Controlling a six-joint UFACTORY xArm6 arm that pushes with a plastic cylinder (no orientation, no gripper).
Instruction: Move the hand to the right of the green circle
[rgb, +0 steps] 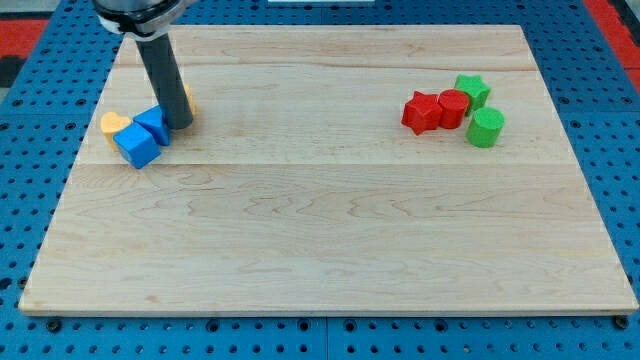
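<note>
1. My tip (181, 124) sits near the board's left edge, toward the top-left corner, at the lower end of a straight dark rod that comes down from the view's top.
2. The rod has nothing that opens or closes and it has hold of nothing; the tip only rests at the height of the wooden board (330, 250).
3. Just beside the tip, on the view's left, stand two blue blocks: a smaller blue block (152, 123) touching or nearly touching the rod, and a blue cube (136, 146) just below it.
4. A yellow block (114, 124) lies against the blue ones on their left; an orange block (186, 98) shows partly behind the rod, its shape hidden.
5. The green circle (487, 127) stands well apart from the tip, near the board's right edge in the upper half.
6. Just beside it, toward the top edge, is a green star (471, 90).
7. Left of the green pair sit a red round block (453, 107) and a red star (421, 112), touching each other.
</note>
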